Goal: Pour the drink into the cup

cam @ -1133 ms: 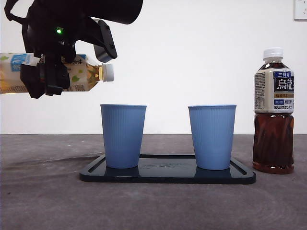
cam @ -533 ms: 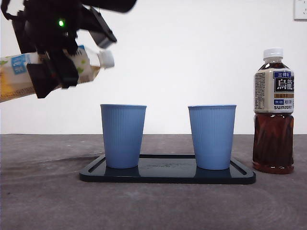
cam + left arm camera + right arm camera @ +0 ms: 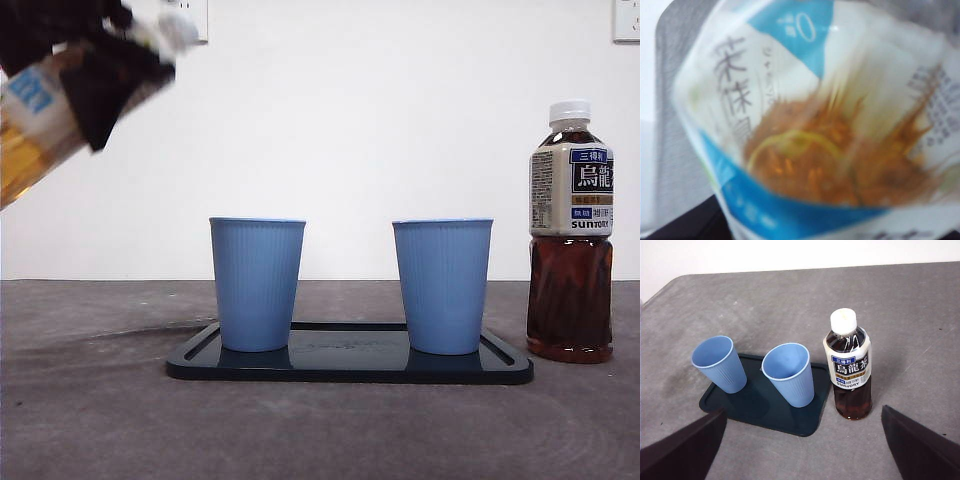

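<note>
Two blue cups wait on the tray as tea bottle tilts.
Left gripper clasps its slick, thin-walled midsection; right gripper hangs spread, idle.

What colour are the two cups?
Both cups are light blue with ribbed sides, standing on a dark tray. The right wrist view shows them best.

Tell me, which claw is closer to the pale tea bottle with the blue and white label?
The left claw: it is clamped around the pale tea bottle with the blue and white label, high up at one side. The right claw hangs open above the table, well away.
</note>
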You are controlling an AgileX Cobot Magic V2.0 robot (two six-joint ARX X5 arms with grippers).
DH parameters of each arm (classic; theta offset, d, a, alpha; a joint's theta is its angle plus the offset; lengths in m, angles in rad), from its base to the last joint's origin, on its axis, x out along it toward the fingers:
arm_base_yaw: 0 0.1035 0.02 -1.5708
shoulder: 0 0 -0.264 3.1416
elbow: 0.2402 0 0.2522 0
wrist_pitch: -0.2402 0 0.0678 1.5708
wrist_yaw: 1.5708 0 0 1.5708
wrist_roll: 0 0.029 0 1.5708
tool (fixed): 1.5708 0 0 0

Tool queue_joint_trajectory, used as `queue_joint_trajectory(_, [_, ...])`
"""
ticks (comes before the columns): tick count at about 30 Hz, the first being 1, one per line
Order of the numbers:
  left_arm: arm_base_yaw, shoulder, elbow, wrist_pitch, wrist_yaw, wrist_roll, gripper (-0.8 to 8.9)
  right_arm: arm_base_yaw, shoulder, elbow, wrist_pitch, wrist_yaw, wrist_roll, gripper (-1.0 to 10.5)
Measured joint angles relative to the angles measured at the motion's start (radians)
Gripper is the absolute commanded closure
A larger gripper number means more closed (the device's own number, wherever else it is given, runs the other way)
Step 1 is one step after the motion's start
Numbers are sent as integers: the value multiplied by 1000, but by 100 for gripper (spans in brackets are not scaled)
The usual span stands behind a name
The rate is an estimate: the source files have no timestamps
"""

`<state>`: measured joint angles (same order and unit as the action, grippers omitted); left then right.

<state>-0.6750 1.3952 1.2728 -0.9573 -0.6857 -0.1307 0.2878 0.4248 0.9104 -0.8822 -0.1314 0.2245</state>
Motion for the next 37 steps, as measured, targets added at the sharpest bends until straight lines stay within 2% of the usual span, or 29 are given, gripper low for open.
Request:
queue_joint_trajectory(8, [63, -178, -71, 229, 170, -26, 566, 0, 0, 0, 0, 0, 0, 452])
queue_joint_trajectory(16, [122, -271, -391, 586, 220, -26, 566, 0, 0, 0, 0, 0, 0, 452])
queue_joint_trajectory(24, [144, -261, -637, 1009, 275, -40, 566, 0, 0, 0, 0, 0, 0, 452])
queue_joint_trajectory(30, [168, -223, -712, 1172, 319, -72, 567, 0, 0, 0, 0, 0, 0, 452])
queue_joint_trajectory(37, [187, -101, -718, 1290, 346, -92, 567, 0, 0, 0, 0, 0, 0, 452])
